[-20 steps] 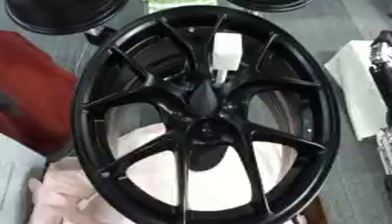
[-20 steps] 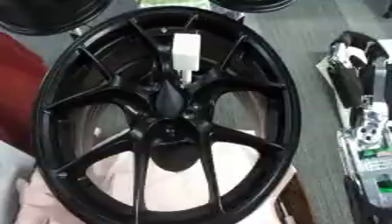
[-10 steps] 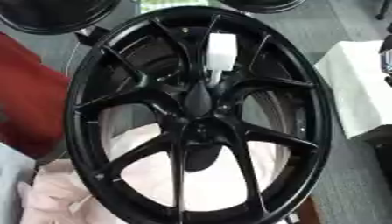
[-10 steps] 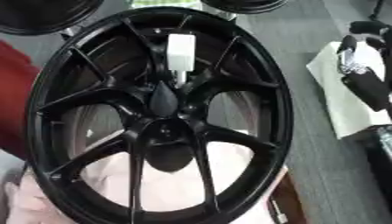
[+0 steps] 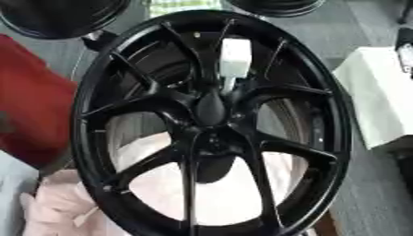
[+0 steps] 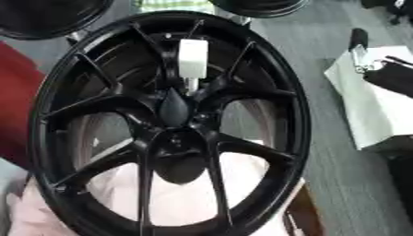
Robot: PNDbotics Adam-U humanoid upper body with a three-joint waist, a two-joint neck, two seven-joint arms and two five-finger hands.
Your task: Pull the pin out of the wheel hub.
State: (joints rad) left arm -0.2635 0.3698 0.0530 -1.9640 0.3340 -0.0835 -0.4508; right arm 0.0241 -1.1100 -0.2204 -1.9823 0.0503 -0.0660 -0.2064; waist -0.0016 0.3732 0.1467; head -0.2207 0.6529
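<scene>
Reaching has not begun, as I judge it: no hand is at the wheel (image 5: 97, 138). At the far right edge of the right eye view there is a dark shape with a silver part, which I take for the right hand (image 6: 393, 77); it lies over a white sheet (image 6: 367, 115), well apart from the wheel, and I cannot tell if it is open or closed. Of the left hand nothing shows in either view. Going inward from there, the black wheel fills most of the view and rests on a pink cloth (image 5: 56, 212), with a red thing (image 5: 32, 115) at its left side. The hub (image 5: 211, 138) is in the middle, where the spokes meet. The pin (image 5: 235, 63) has a white blocky head and a thin metal stem; it stands just above the hub, between two upper spokes, and the stem points down into a dark socket near the hub. So the step in hand is the approach. The next move, I think, asks a hand to come over the upper spokes, close around the white head, and pull along the line of the stem, away from the hub, without catching the spokes on both sides
</scene>
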